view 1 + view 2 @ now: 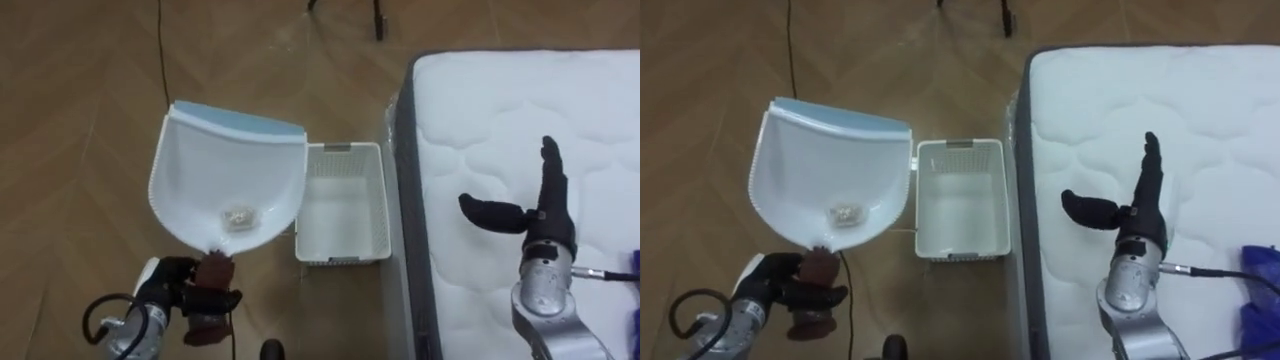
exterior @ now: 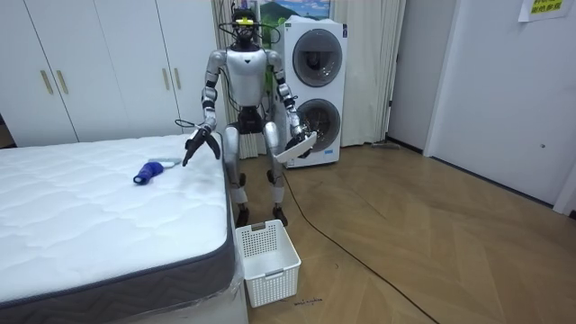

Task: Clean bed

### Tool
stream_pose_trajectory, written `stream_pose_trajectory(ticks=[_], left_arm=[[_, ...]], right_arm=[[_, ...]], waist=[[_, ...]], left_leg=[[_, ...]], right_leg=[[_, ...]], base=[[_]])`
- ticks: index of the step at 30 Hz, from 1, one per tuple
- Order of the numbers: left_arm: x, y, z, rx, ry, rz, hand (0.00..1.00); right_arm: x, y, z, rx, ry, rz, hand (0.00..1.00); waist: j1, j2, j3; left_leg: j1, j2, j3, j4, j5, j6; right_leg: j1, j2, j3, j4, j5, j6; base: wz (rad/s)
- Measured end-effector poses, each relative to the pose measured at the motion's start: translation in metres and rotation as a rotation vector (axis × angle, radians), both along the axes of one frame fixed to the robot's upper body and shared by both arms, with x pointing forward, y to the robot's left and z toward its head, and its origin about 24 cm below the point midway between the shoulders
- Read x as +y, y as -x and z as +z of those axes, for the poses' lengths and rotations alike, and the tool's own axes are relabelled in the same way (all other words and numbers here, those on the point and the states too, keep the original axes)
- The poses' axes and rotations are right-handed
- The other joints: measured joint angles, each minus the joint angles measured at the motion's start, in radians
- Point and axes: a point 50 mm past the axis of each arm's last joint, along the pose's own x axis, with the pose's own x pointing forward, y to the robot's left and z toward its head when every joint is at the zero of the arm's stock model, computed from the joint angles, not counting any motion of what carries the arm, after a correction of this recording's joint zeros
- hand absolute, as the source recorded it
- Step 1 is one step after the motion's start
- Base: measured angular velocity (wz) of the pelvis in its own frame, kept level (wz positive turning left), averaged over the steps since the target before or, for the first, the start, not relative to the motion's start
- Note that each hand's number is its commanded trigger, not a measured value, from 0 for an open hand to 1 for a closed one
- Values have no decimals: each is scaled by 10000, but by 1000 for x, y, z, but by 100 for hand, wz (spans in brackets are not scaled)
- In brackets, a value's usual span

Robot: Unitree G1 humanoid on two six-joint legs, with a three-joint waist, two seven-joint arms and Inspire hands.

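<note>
My left hand (image 1: 195,295) is shut on the brown handle of a white dustpan (image 1: 225,175) with a pale blue front edge. I hold the pan over the wooden floor, left of the bed. A small pale scrap (image 1: 238,214) lies deep in the pan near the handle. My right hand (image 1: 545,215) is open, fingers straight and thumb spread, over the white quilted mattress (image 1: 500,110) near its edge. A blue brush (image 1: 1260,270) lies on the mattress to the right of that hand, and it appears as the blue brush (image 2: 151,170) in the room view.
A white slatted basket (image 1: 340,150) stands on the floor between the dustpan and the bed's edge. In the room view I stand at the bed's corner, with stacked washing machines (image 2: 315,90) behind me and white wardrobes (image 2: 90,72) along the wall.
</note>
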Motion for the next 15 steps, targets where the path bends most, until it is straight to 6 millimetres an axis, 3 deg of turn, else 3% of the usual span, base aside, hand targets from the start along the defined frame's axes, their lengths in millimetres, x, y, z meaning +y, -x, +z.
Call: stream_pose_trajectory(ticks=[4,11,15], left_arm=[[16,-17,12,-131,-641,-31,100],[44,-37,35,-242,-2110,-404,100],[71,-45,53,104,-2986,-532,100]], right_arm=[[0,5,-10,524,152,59,0],[1,2,-10,575,305,170,0],[-2,4,-12,986,562,343,0]], waist=[[-120,129,2],[-475,971,96],[-715,1335,109]], left_leg=[[-266,-20,62,42,0,2],[-884,-87,262,71,120,164],[-1180,-162,784,99,256,336]], right_leg=[[-265,-28,-27,125,1,2],[-948,-130,185,409,-44,70],[-1447,-415,275,882,-187,114]], base=[[6],[7],[2]])
